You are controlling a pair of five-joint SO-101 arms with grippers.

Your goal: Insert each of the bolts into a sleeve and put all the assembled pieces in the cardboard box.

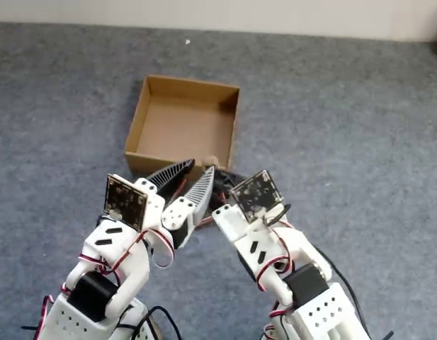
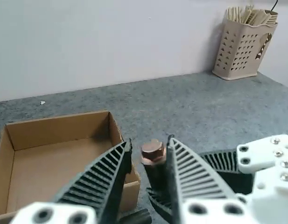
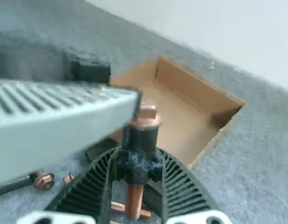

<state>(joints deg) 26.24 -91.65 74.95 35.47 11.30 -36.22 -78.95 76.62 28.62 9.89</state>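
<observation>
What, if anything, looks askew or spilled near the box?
Nothing stands out. The right gripper holds the sleeve upright with a bolt straight through it, the left gripper open around its head. The cardboard box sits square; spare bolts lie on the carpet.

you lose the bolt's (image 3: 146, 117) middle inside the sleeve (image 3: 138, 140); from above, the left gripper (image 1: 202, 166) covers part of the cardboard box's (image 1: 136, 126) near wall.
</observation>
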